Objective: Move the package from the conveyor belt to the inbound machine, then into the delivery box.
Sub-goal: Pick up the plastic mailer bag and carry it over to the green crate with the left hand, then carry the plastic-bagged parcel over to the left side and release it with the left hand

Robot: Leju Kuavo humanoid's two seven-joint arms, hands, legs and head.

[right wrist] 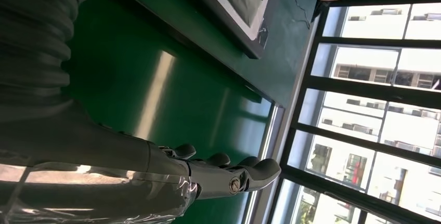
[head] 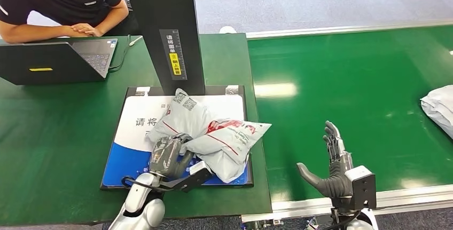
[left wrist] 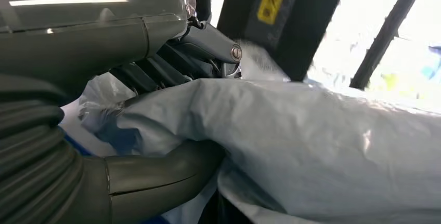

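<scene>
left hand (head: pixel 170 156) grips package (head: pixel 213 131), fingers (left wrist: pixel 156 70) above, thumb beneath, tips hidden | right hand (head: pixel 334 168) spread, empty | second package (head: pixel 440 108) cut off; two counted

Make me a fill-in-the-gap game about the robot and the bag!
1. The left hand grips the grey ____.
2. The package lies on the machine's ____, not on the belt.
3. The right hand hovers open over the ____ belt.
4. A person's laptop sits on the ____.

Missing words: package; tray; green; table
</scene>
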